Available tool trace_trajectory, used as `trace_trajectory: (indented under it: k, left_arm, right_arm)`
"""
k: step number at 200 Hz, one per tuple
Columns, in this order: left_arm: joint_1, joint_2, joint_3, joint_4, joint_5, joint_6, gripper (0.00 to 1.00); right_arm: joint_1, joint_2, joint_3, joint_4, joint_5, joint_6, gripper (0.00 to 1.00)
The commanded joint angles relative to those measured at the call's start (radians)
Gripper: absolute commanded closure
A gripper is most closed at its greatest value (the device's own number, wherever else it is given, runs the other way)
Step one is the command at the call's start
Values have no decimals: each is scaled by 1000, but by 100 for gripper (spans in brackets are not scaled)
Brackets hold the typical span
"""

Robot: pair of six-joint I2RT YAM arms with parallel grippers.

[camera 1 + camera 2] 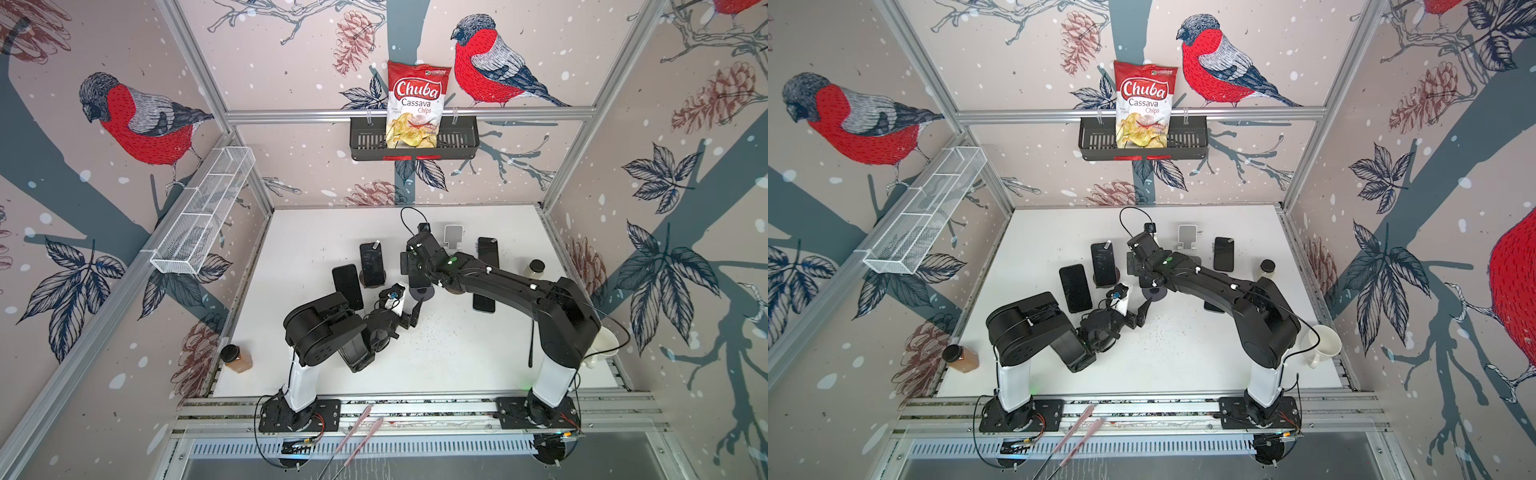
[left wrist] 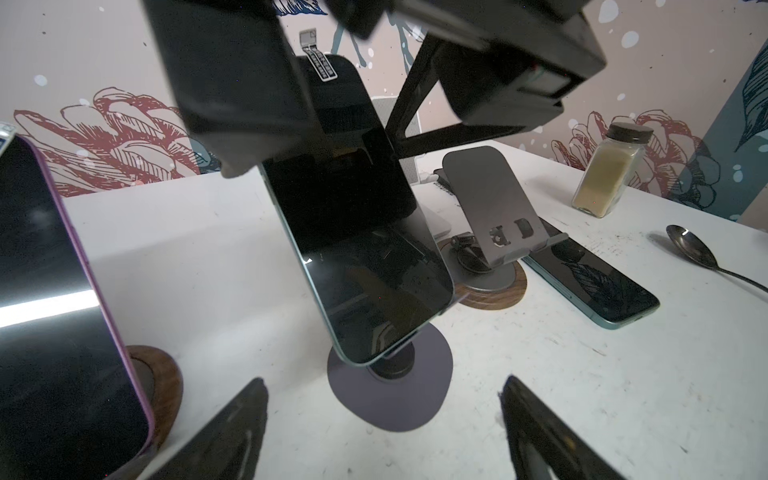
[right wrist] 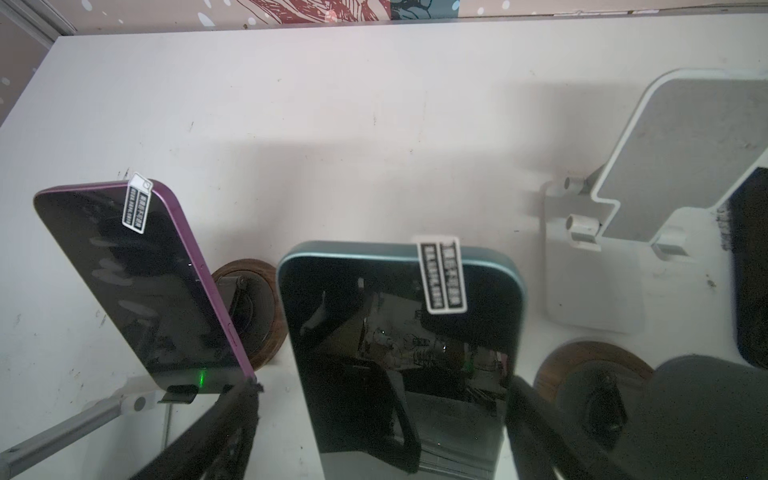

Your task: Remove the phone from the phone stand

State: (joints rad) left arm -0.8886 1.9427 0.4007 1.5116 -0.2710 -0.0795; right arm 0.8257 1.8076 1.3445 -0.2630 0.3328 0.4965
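Teal phone (image 3: 399, 332) on phone stand (image 2: 415, 395) | right gripper (image 3: 384, 390) spread, flanking its sides

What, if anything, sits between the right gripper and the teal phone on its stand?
Nothing visible. The right gripper straddles the teal phone, jaws open, a finger on either side. The purple phone stands beside it, apart.
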Motion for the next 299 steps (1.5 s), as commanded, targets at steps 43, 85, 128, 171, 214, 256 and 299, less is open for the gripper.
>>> trace_trajectory:
  k: [43,85,128,171,214,256,299]
  left_arm:
    - [-1,2,-5,58,2,-13,13]
    - [-1,3,-13,64,2,-14,13]
    - [-1,5,-17,68,0,-14,13]
    - [-1,10,-14,67,3,-13,13]
    - [-1,15,-13,68,4,-14,13]
    - [-1,18,-8,64,2,-14,13]
    - [-1,12,-1,38,3,-11,13]
  right_arm:
    - [3,30,23,-16,22,2,15]
    - [3,36,31,-24,41,-1,23]
    - [3,33,29,-19,56,-12,35]
    - [3,16,8,10,53,-44,37]
    - [-3,-27,-33,58,36,-69,38]
    - [-10,-62,-51,90,1,-87,38]
    - [-22,-94,-54,91,-19,-94,38]
